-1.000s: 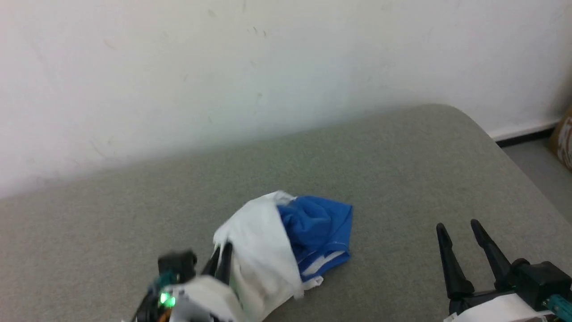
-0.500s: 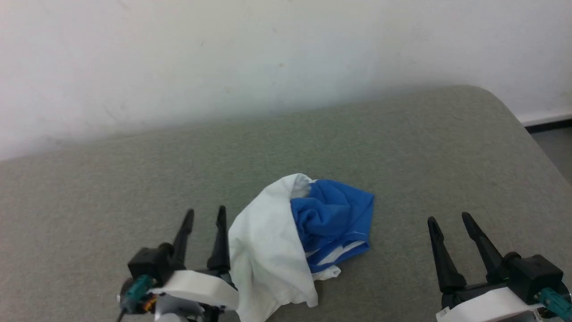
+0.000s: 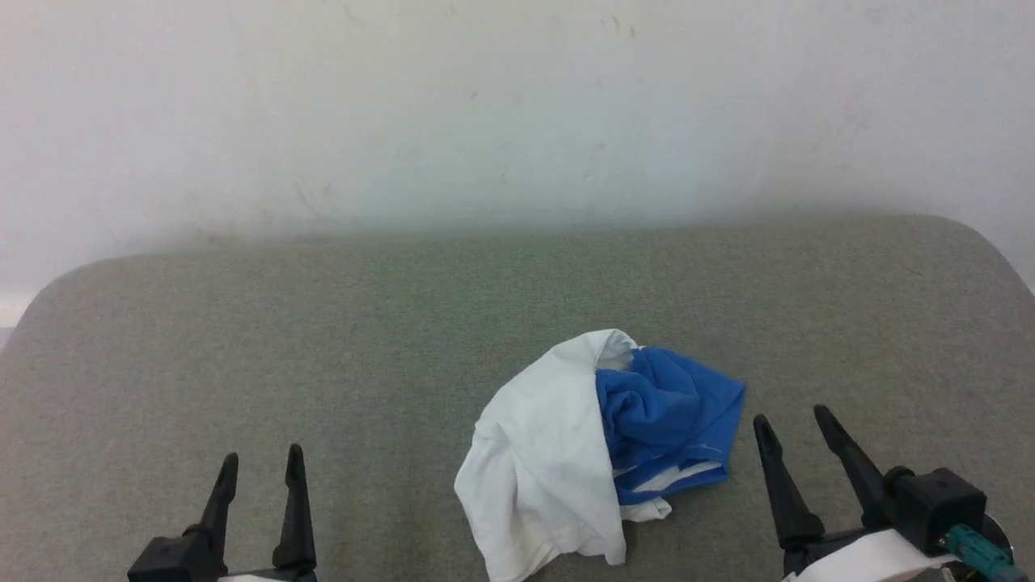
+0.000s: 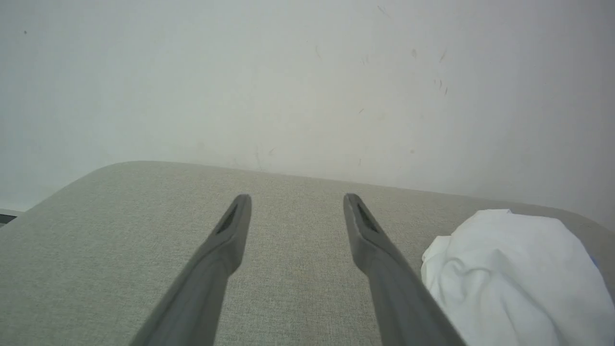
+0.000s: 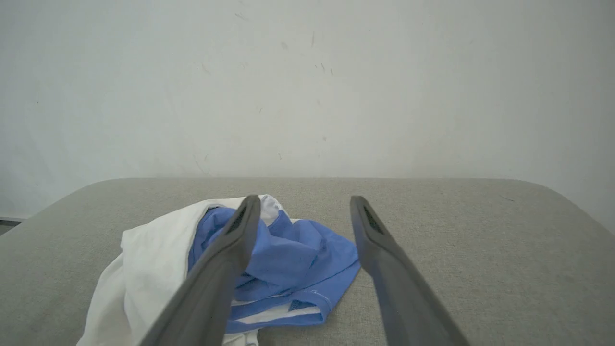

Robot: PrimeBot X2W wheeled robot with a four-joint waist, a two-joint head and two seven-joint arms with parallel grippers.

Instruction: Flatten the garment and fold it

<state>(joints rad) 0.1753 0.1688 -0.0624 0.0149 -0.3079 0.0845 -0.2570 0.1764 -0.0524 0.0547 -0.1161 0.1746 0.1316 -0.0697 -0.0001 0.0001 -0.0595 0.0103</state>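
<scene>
The garment point(image 3: 566, 461) lies crumpled in a heap on the grey padded table point(image 3: 364, 339), white cloth on its left and bunched bright blue cloth on its right. It also shows as a white mound in the left wrist view point(image 4: 514, 274) and as white and blue folds in the right wrist view point(image 5: 288, 259). My left gripper point(image 3: 259, 469) stands open at the lower left, well apart from the cloth, nothing between its fingers. My right gripper point(image 3: 796, 428) stands open just right of the blue part, holding nothing.
A pale wall point(image 3: 517, 113) rises directly behind the table's far edge. The table's rounded corners show at the far left point(image 3: 48, 283) and far right point(image 3: 986, 242). Bare table surface stretches to the left of the heap and behind it.
My left gripper has let go of the white cloth, opened and drawn back to the lower left. The camera has turned, shifting the whole picture. The heap has settled on the table.
</scene>
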